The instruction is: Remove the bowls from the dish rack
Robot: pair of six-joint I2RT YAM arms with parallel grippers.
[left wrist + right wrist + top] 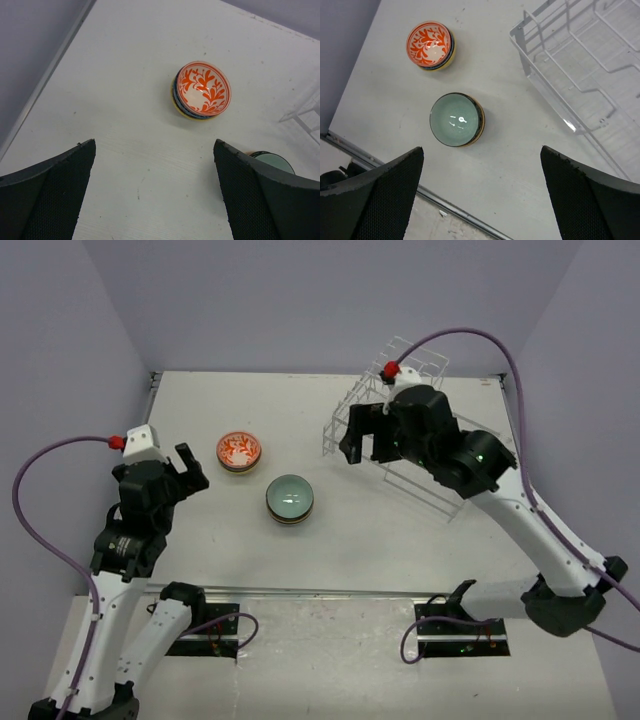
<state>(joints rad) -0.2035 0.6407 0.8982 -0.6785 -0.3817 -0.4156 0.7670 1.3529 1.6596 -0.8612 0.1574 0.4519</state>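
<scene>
The bowls stand on the tabletop point(330, 540) in two small piles, both outside the rack point(345, 425). The red bowl point(240, 451), white inside with an orange leaf pattern, tops the pile farther from the arms. The green bowl point(290, 497), pale and glossy inside with a dark rim, tops the nearer pile, just to the right of the first. The piles sit near each other but do not touch. Under each top bowl, coloured rims show. Each pile seems to be a few nested bowls, though the number is hard to read.

The rack lies at the far right of the tabletop, well apart from both piles, and the right arm covers much of it in the top view.

The left claw point(192, 468) hangs over the left side of the tabletop, released, its fingers spread wide and gripping nothing. In its wrist view the red bowl point(202, 90) lies ahead between the fingers, and the green bowl point(272, 161) peeks out behind the right finger.

The right claw point(362, 448) hovers by the rack's left end, also released and bare. Its wrist view shows the green bowl point(456, 119) just ahead, the red bowl point(429, 44) beyond, and the rack point(580, 65) to the right.
</scene>
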